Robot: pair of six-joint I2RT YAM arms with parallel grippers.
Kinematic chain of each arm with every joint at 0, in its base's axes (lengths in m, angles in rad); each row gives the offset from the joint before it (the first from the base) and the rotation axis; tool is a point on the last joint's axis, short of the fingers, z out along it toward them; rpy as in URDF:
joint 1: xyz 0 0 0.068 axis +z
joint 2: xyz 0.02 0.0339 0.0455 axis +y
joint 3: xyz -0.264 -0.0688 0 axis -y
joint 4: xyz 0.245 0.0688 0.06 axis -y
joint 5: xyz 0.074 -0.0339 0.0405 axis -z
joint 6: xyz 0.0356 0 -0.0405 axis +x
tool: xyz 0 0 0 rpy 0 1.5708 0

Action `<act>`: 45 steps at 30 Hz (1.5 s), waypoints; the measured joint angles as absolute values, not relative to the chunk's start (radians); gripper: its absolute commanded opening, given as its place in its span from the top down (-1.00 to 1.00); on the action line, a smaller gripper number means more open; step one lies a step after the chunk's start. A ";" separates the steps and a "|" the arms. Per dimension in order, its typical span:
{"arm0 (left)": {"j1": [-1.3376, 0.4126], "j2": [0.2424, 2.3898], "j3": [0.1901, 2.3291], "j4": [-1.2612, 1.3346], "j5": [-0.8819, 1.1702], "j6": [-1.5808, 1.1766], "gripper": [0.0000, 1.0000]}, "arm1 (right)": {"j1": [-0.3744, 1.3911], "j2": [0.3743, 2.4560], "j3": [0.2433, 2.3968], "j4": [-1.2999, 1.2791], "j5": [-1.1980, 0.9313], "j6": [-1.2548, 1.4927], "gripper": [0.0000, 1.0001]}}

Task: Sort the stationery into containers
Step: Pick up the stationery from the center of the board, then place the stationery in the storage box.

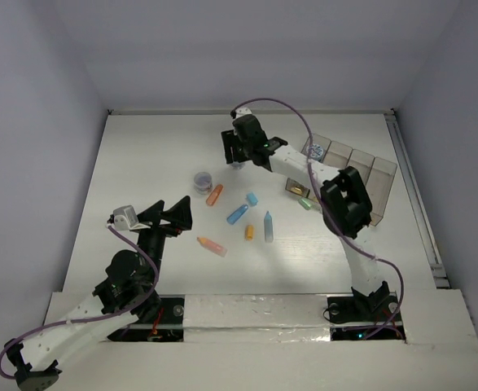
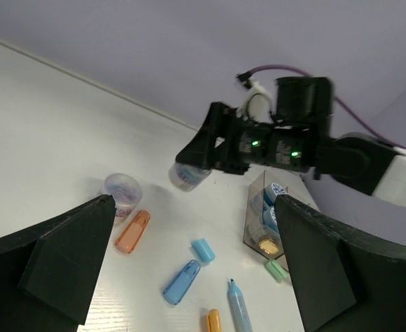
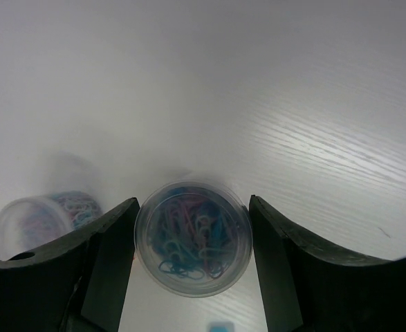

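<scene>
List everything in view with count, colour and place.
held tub: one, clear, coloured paper clips inside, far centre.
loose tub: one, clear, purplish contents, table centre-left.
orange sticks: three, orange, mid-table.
blue sticks: three, blue, mid-table.
organiser: one, clear, table's right.
stored tub: at least one, blue contents, organiser's leftmost compartment.
green stick: one, pale green, beside the organiser.
table: one, white.
left gripper: one, black, open, empty, near left.
right gripper: one, black, closed on the held tub, far centre.
</scene>
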State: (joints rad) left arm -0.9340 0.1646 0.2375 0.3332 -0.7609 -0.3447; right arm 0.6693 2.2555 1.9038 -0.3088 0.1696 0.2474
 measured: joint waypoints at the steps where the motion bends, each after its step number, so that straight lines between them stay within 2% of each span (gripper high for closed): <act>1: -0.934 0.165 0.237 0.333 -0.761 -0.345 -0.98 | 0.669 2.217 1.878 -0.297 0.179 0.246 0.26; 8: -0.934 0.165 0.237 0.333 -0.757 -0.345 -0.98 | 0.575 1.843 1.626 -0.189 0.199 0.239 0.25; 12: -0.934 0.165 0.237 0.334 -0.750 -0.345 -0.98 | 0.391 1.649 1.447 -0.117 0.216 0.259 0.24; 16: -0.934 0.165 0.237 0.334 -0.741 -0.345 -0.98 | 0.215 1.563 1.296 -0.088 0.247 0.290 0.24; 24: -0.934 0.165 0.237 0.334 -0.734 -0.346 -0.98 | 0.126 1.608 1.210 -0.075 0.244 0.322 0.23; 35: -0.934 0.165 0.237 0.334 -0.730 -0.346 -0.98 | 0.069 1.780 1.261 -0.067 0.226 0.317 0.14; 45: -0.934 0.168 0.237 0.341 -0.730 -0.346 -0.98 | 0.057 1.815 1.325 -0.043 0.224 0.310 0.07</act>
